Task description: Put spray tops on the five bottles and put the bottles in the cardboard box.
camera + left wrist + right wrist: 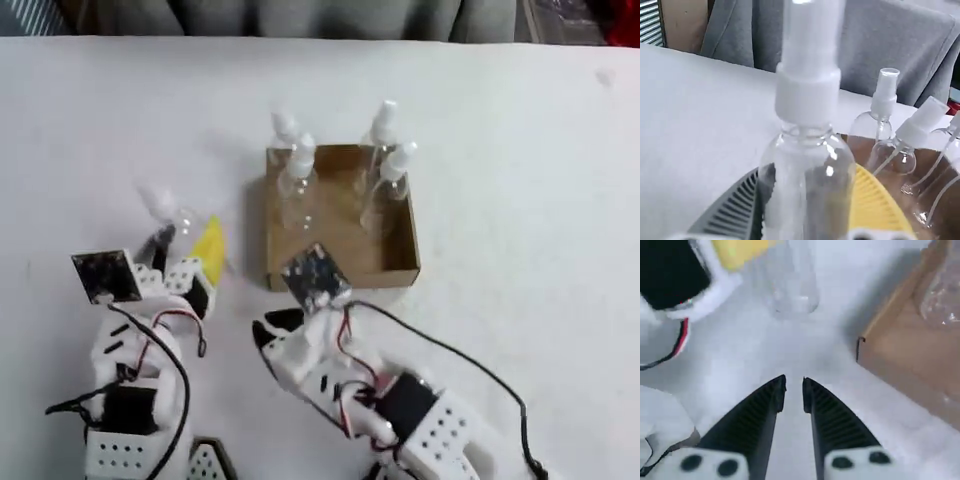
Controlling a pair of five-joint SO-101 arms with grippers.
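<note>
A clear bottle [172, 213] with a white spray top [155, 196] stands upright left of the cardboard box [340, 278]. My left gripper [185, 236] is shut on it, grey finger on one side and yellow finger [210, 245] on the other. In the left wrist view the bottle [807, 175] and its spray top [807, 75] rise between those fingers. Several capped bottles [297, 185] stand inside the box. My right gripper [268, 335] rests low near the box's front left corner, its black fingers [765, 410] slightly apart, holding nothing.
In the right wrist view the held bottle's base [790, 285] stands ahead of the gripper, with the box corner [900, 355] beside it. White table stretches around the box. Grey cloth lies beyond the far table edge [880, 45].
</note>
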